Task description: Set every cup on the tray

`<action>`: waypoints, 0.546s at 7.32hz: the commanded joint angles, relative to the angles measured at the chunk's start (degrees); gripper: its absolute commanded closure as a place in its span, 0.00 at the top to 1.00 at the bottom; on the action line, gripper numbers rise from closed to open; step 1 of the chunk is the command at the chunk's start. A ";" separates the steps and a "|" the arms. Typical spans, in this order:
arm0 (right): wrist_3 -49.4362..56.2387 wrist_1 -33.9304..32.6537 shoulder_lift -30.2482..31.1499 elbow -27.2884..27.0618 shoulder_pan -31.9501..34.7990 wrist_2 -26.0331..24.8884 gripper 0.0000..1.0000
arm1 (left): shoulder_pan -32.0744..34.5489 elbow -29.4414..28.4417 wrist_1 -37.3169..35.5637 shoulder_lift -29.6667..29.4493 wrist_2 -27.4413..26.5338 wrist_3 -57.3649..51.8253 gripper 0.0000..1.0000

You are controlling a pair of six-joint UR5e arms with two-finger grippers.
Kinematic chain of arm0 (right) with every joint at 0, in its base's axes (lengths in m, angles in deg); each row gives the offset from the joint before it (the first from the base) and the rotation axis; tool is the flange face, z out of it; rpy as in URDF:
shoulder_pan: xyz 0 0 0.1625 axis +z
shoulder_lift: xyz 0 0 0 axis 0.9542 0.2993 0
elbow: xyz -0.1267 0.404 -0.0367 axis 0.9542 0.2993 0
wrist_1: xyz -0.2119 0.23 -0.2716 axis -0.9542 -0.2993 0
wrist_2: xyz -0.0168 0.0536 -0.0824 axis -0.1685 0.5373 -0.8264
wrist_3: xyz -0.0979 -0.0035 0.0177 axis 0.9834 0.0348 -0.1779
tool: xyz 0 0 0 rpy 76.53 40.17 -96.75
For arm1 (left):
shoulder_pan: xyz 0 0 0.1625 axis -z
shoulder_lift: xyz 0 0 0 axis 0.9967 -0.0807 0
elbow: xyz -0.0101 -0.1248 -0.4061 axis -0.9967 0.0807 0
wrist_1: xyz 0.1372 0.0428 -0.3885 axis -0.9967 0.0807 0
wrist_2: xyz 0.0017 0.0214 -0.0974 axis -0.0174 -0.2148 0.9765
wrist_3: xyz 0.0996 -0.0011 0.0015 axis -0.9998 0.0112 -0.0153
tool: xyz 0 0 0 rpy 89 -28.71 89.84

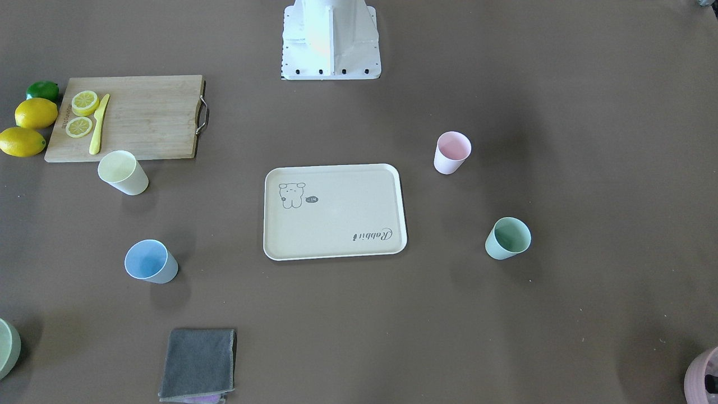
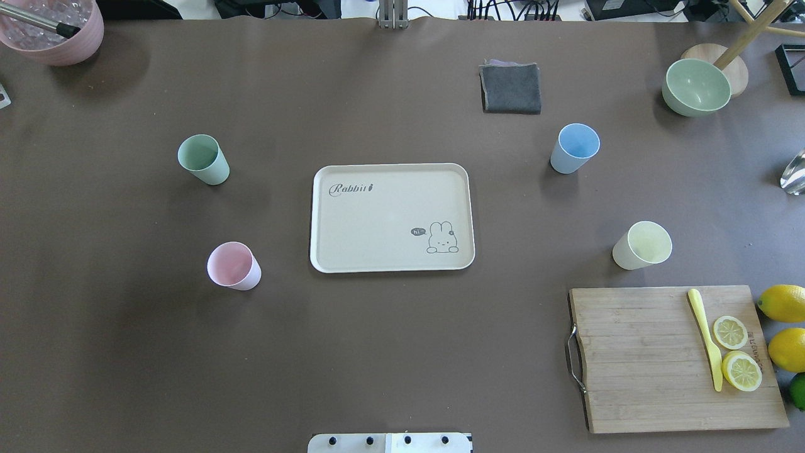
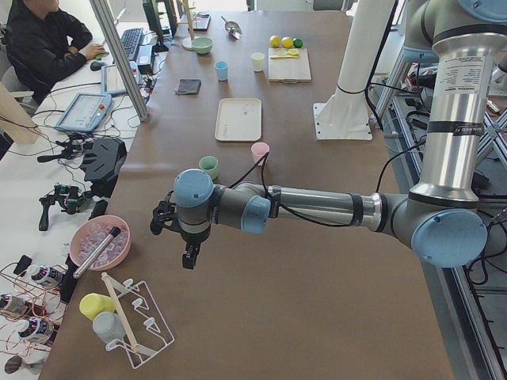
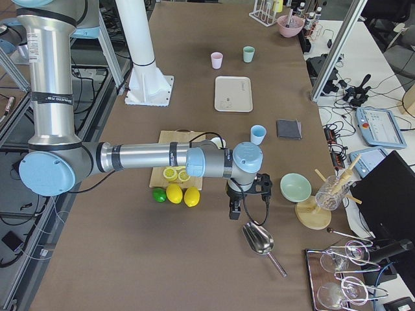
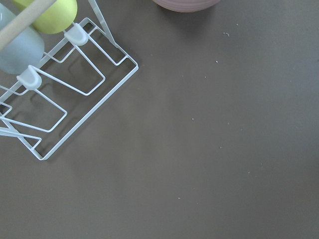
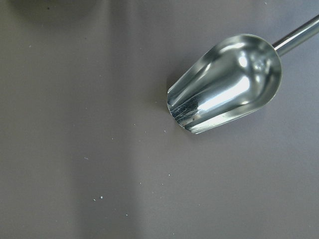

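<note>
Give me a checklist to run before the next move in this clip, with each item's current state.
1. Tray bare, with room for cups: ok.
2. Mint cup, pink cup, blue cup and yellow cup upright on the table, none on the tray: ok.
3. Yellow cup apart from the cutting board: ok.
4. Left gripper open: cannot tell, it shows only in a side view.
5. Right gripper open: cannot tell, it shows only in a side view.
</note>
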 commanded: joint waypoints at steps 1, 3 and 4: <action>-0.01 0.00 0.01 -0.20 0.00 0.16 1.00 | 0.00 0.08 0.01 0.05 -0.15 0.00 0.98; -0.10 3.24 0.62 0.58 0.00 -0.01 1.00 | 0.00 0.26 0.01 0.14 -0.24 0.00 0.98; -0.10 3.25 0.62 0.67 0.00 -0.02 1.00 | 0.00 0.17 0.01 0.14 -0.15 -0.09 0.98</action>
